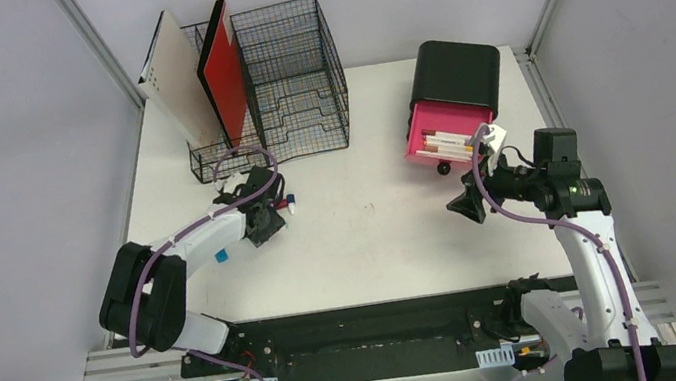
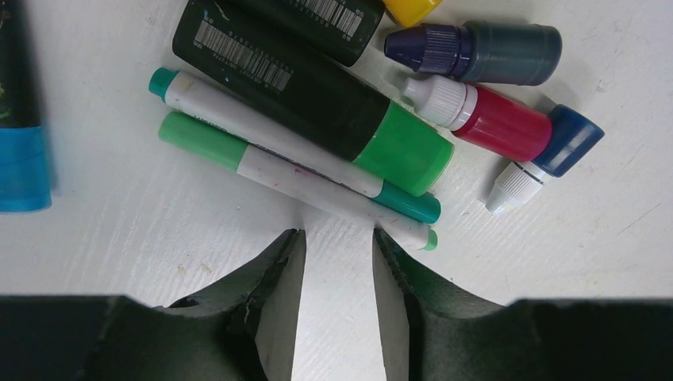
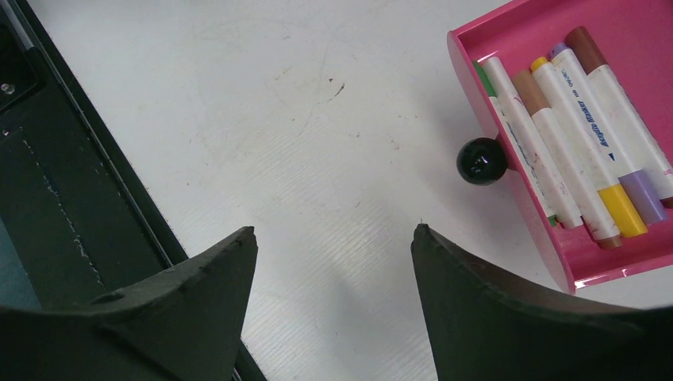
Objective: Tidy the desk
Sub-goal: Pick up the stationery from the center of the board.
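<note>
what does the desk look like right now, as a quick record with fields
desk: white, partly sorted
left pincer: open, tips at a green-and-white marker lying on the desk
nearby: other loose markers, small ink bottles
right pincer: open, empty, over bare desk beside the pink drawer
pink drawer: open, stored markers inside
mesh organizer: at the back, holding flat boards
</note>
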`<state>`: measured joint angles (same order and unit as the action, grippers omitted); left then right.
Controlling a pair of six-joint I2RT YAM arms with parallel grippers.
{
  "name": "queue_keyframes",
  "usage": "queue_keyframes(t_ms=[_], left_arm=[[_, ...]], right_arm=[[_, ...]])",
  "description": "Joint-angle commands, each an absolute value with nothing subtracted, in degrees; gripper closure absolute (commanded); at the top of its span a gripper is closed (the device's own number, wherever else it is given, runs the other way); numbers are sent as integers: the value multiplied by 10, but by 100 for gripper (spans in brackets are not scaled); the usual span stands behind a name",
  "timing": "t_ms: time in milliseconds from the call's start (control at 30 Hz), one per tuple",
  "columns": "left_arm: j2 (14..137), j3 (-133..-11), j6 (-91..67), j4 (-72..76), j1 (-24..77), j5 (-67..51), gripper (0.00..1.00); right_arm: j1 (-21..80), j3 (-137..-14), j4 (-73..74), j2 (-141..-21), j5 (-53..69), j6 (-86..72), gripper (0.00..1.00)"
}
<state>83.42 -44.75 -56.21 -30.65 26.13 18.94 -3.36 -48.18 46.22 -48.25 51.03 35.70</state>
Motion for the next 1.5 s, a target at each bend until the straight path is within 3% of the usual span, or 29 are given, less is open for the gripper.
queue_keyframes(t_ms=[0, 433, 1000, 1467], left_arm=[[828, -459, -567, -309, 254, 192, 62], [718, -427, -571, -302, 254, 224, 60], [826, -461, -582, -298, 245, 213, 54], [783, -440, -571, -286, 245, 209, 51]], right_arm=[[-37, -484, 458, -472, 521, 369, 26], [-37, -484, 459, -475, 521, 371, 26], [-37, -485, 462, -473, 521, 372, 26], [-37, -485, 463, -474, 522, 374, 26]])
